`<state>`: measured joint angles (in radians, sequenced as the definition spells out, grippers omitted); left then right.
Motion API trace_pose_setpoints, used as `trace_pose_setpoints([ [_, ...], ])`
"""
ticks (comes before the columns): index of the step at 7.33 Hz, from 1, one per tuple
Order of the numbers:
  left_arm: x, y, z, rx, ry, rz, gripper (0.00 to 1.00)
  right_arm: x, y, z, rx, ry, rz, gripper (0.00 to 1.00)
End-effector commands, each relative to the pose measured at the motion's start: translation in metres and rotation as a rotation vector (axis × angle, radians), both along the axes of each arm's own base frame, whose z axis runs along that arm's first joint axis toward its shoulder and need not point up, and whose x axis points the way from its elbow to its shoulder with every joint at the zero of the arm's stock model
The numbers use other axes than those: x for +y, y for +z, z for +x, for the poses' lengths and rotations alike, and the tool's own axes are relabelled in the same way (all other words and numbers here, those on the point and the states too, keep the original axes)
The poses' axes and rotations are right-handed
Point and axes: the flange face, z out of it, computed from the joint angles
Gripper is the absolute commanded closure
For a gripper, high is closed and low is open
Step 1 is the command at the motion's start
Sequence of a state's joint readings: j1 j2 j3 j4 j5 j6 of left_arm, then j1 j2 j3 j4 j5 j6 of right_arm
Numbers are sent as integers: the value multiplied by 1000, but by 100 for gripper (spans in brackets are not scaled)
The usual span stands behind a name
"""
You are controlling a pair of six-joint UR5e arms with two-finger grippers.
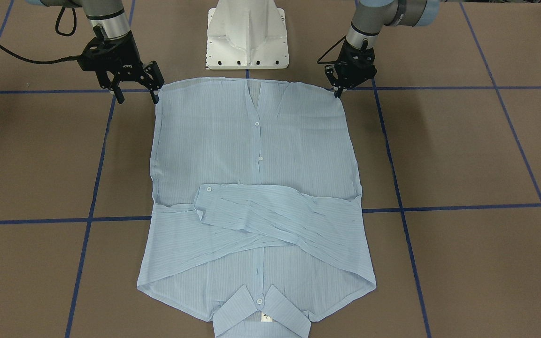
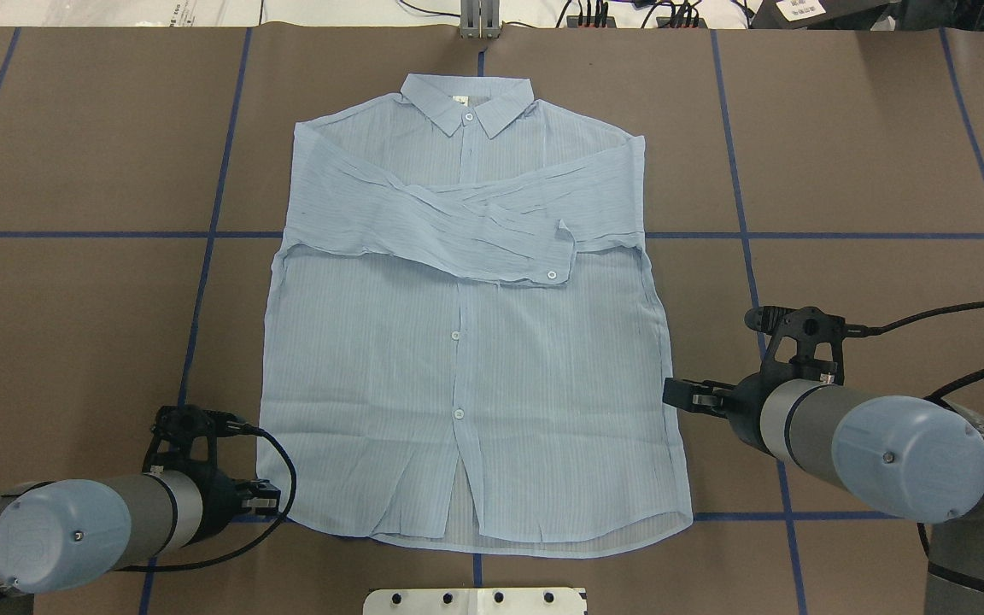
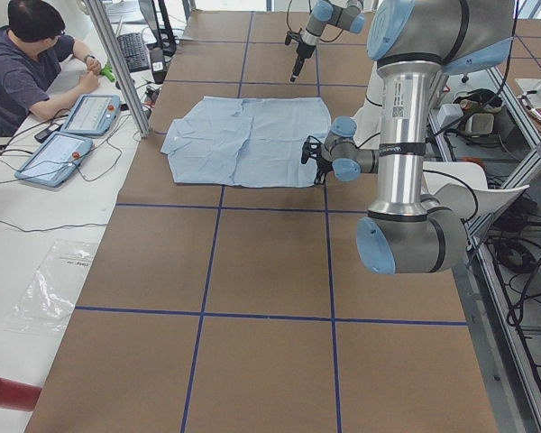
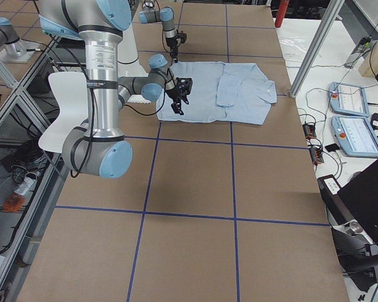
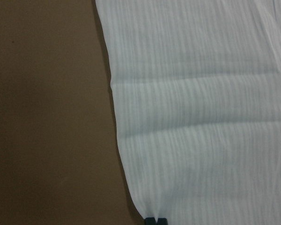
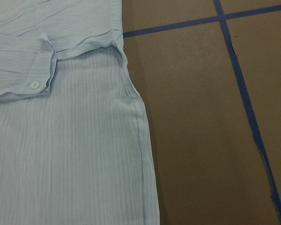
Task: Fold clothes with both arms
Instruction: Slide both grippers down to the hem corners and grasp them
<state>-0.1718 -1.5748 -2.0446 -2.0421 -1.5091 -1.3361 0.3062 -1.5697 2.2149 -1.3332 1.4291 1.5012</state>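
L gripper [image 1: 337, 93] clamps shirt [image 1: 251, 155] near hem corner; R gripper [image 1: 138, 97] gapes beside hem. Risk: 1-arm lift skews thin cloth.

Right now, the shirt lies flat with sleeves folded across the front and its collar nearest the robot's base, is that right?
No: the shirt lies flat, sleeves folded across the front, but with its hem, not its collar, nearest the base, as the overhead exterior view shows.
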Motion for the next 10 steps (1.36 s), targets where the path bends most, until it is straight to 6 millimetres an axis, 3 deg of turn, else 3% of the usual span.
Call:
trace_pose_setpoints([
  [1, -1, -16, 5, 31, -1, 8, 100, 18, 12, -7, 17, 30, -3, 1],
  [5, -4, -24, 2, 47, -31, 33, 100, 80, 14, -46, -33, 111, -3, 20],
  [10, -6, -28, -1, 52, -58, 64, 100, 104, 37, -69, -10, 130, -14, 37],
])
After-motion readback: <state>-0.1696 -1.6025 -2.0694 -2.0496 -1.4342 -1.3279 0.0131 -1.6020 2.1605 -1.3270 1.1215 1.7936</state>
